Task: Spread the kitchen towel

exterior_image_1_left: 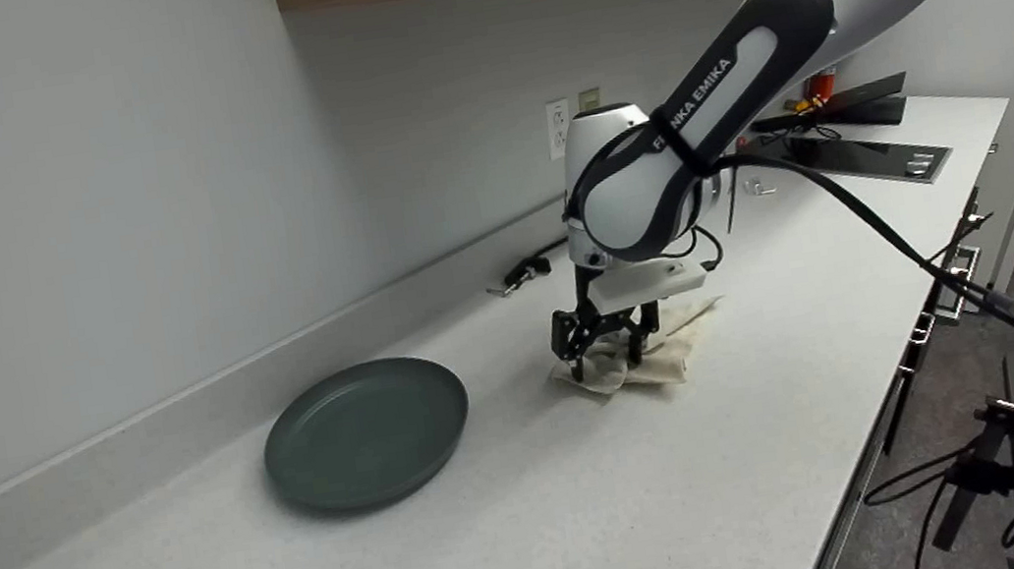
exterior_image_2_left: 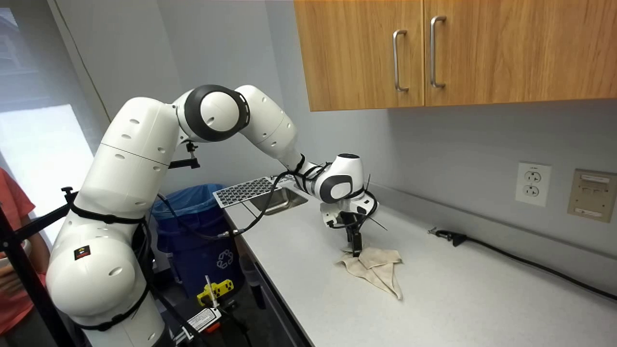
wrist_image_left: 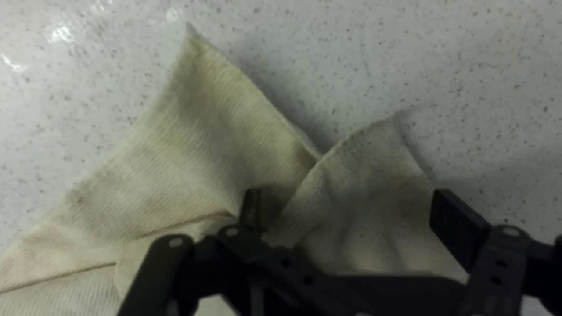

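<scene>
Both exterior views face along the counter from opposite sides of the gripper, well back, sharing the towel; the wrist view looks closely down.

Plate: lay on the counter, left of centre in an exterior view.
Towel: lay right of the plate, beneath the gripper.
</scene>
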Action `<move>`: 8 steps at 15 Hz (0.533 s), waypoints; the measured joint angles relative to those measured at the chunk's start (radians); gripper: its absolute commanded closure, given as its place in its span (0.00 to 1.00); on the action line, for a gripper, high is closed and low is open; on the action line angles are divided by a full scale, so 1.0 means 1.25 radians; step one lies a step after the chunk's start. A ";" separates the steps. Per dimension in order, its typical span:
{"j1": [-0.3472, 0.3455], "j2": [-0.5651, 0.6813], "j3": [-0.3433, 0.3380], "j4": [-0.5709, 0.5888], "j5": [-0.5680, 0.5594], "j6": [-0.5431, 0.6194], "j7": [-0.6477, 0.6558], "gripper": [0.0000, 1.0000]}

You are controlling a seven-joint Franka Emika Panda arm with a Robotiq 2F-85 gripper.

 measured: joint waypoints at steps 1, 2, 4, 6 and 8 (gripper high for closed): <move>0.000 -0.001 0.001 0.000 0.000 0.000 0.000 0.00; 0.000 -0.002 0.002 0.000 0.000 0.000 0.000 0.00; 0.000 -0.003 0.004 0.001 0.000 0.000 0.000 0.00; 0.000 -0.003 0.007 0.001 0.000 0.000 0.000 0.07; 0.000 -0.002 0.010 0.001 0.001 0.000 0.000 0.30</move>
